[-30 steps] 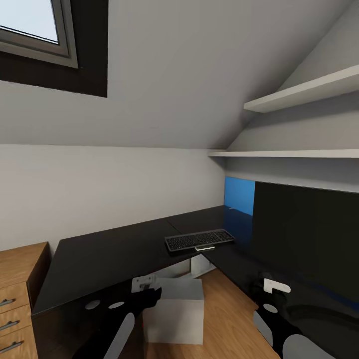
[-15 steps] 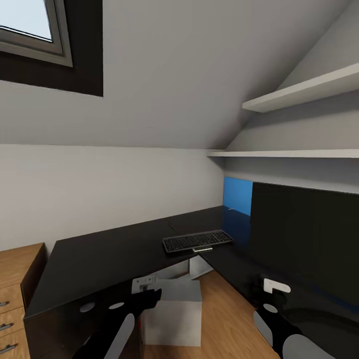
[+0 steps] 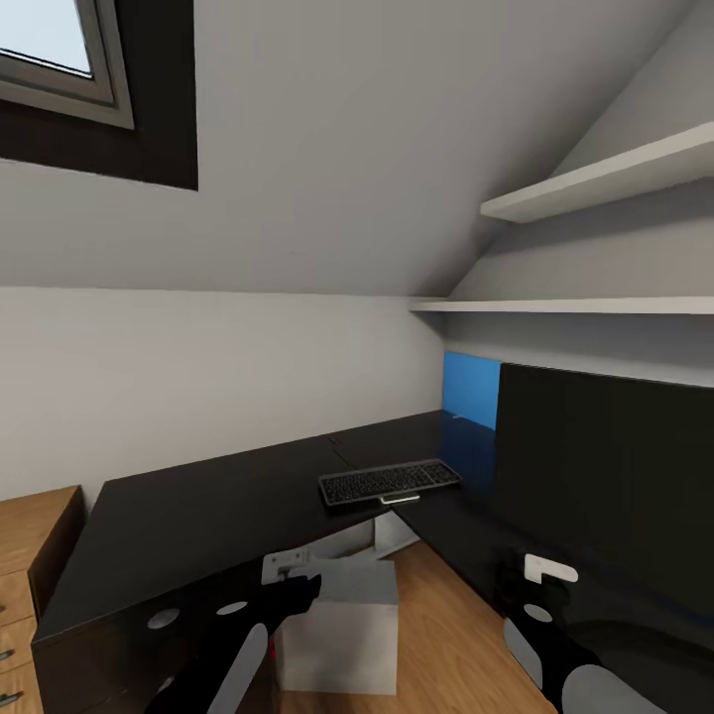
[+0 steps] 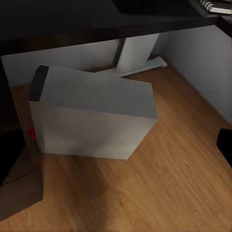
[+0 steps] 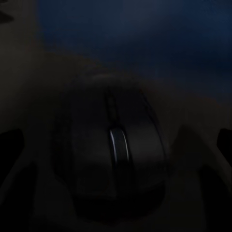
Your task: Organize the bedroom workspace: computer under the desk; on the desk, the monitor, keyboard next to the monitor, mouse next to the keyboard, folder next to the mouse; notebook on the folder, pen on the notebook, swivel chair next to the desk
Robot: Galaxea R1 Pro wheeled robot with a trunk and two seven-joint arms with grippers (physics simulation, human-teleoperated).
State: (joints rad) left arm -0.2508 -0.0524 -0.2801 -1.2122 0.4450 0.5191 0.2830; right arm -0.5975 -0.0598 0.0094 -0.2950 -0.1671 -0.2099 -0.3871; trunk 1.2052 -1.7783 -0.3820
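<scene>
**Desk corner, mouse at right claw**

Head view: one keyboard [image 3: 389,483] is seen on the black desk [image 3: 198,506], beside one monitor [image 3: 605,466]. One computer [image 3: 337,620] is seen on the plank floor under the desk edge, just past the left gripper [image 3: 288,567]; jaw state cannot be told.

Left wrist view: computer [image 4: 92,118] is seen ahead, open floor around it.

Right wrist view: one mouse [image 5: 113,140] is seen close ahead of the right claw; grip cannot be told, too dark.
</scene>
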